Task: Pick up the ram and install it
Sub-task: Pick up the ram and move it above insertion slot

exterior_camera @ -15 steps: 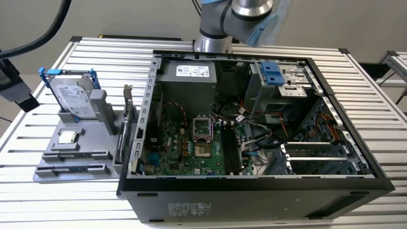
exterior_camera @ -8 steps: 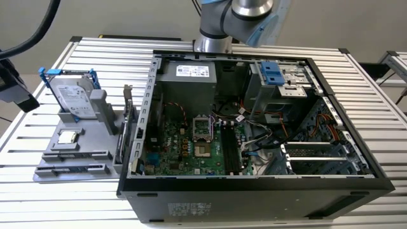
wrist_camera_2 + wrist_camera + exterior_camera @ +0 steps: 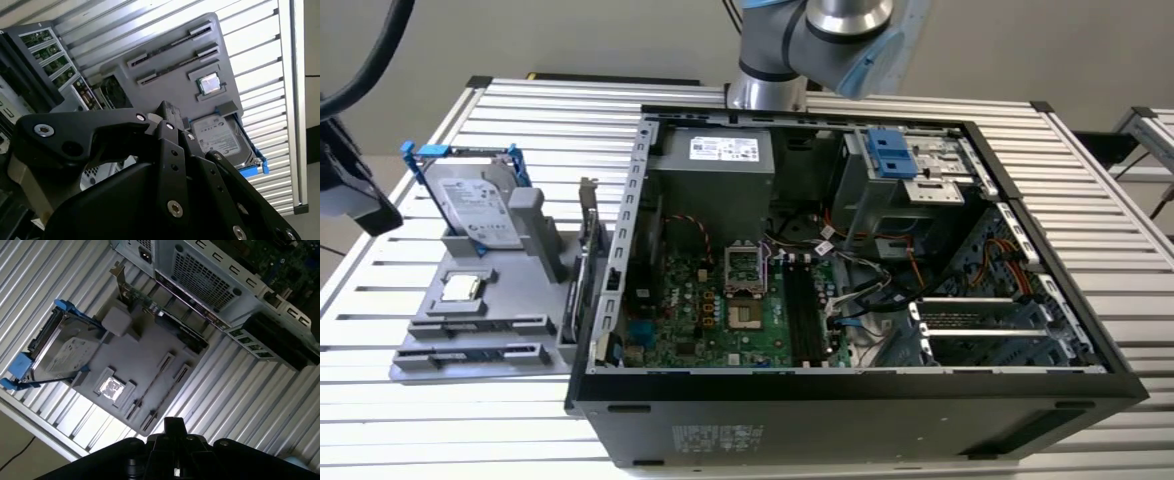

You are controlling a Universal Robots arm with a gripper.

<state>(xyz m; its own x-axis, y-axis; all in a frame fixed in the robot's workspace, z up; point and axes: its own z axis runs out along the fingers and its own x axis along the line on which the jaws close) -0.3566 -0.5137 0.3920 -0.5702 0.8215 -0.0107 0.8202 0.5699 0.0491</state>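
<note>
Grey fixture (image 3: pixel 507 300) sits on the slatted alu table (image 3: pixel 1081 180) at the exterior view's left, w/ the open PC case (image 3: pixel 854 388) just beside it toward the right. On the fixture I see the hard drive (image 3: pixel 474 205) in its blue frame, propped at a tilt at the far end. A CPU chip (image 3: pixel 460 287) sits in a square pocket closer to the camera, then two long slot rows at the near end.

As best I can make out, the ram (image 3: pixel 470 352) is the slim dark strip on edge in the outermost row, farthest from the drive. Its chips are too small for me to confirm.

The bracket card (image 3: pixel 590 240) stands upright betw the fixture and the case wall. Inside the case the green motherboard (image 3: pixel 707 300) lies flat, w/ long dark sockets (image 3: pixel 807 310) running beside the CPU socket. Can't tell if anything's seated in them. The arm (image 3: pixel 801 40) rises at the far side of the case.

I get the gripper (image 3: pixel 166 114) in both wrist views (image 3: pixel 173 426). It looks fully closed, no gap at the tip, nothing pinched. It hangs in the air over bare slats off the fixture's slot-row end, well apart from the ram and touching nothing.
</note>
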